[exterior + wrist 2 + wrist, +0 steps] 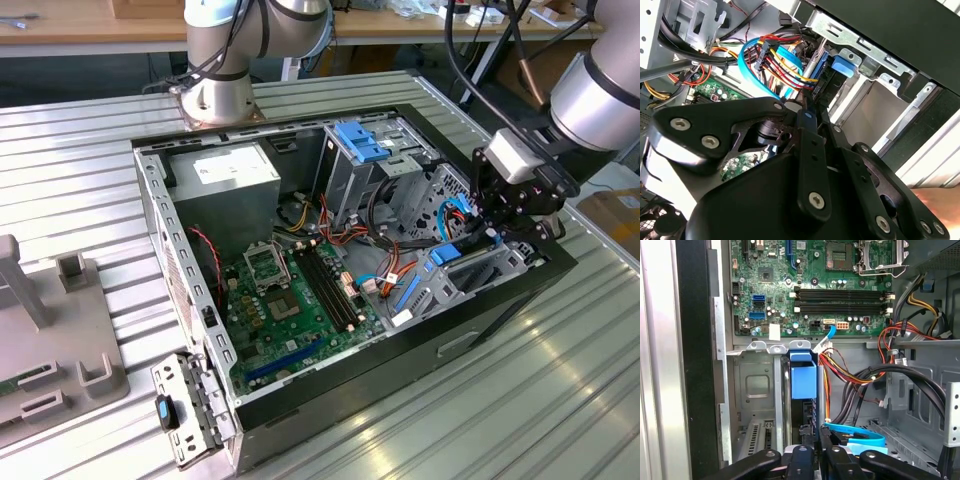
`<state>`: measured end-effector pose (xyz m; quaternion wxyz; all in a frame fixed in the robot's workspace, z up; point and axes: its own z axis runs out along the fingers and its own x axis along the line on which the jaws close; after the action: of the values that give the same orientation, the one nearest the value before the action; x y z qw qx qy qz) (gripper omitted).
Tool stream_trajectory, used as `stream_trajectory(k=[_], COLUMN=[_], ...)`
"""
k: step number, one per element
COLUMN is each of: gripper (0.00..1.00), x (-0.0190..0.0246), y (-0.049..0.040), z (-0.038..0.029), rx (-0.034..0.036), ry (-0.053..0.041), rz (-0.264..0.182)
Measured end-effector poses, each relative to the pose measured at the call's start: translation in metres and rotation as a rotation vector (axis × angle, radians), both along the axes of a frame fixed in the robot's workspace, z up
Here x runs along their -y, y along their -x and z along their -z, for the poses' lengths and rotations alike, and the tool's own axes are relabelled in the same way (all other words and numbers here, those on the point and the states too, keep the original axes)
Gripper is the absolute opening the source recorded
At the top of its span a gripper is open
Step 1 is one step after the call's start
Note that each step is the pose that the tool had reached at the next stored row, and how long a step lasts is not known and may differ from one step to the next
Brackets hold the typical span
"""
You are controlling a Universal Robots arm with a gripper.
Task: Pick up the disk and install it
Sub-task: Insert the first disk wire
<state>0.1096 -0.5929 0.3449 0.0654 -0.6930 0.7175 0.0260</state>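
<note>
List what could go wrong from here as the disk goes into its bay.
1. The coloured wire bundle and the blue flat cable lie right beside the disk. The tool could snag or pinch them.
2. The metal bay looks narrow. If the disk tilts, its blue carrier may jam against the bay walls.

My gripper (517,222) was matt black metal, its links studded with bright steel screws. The case (180,262) around it was dull grey sheet metal, and the table (560,380) under it ribbed, shiny aluminium. At the top of the first wrist view the motherboard (805,270) looked glossy green. The disk (803,375) showed smooth blue plastic, faintly glossy.
</note>
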Motion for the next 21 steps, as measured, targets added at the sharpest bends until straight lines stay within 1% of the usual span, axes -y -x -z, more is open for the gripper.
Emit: stream_trajectory(k=[2,7,11,21], gripper=[0.16,0.16,0.16,0.16], x=[0.0005,0.0005,0.0006,0.0006], y=[0.0000,0.0000,0.0000,0.0000], z=[0.0019,0.0028,0.0049,0.0067], rx=[-0.0001,0.0000,0.0000,0.0000], ry=[0.0000,0.0005,0.0059,0.0057], rz=[0.000,0.000,0.000,0.000])
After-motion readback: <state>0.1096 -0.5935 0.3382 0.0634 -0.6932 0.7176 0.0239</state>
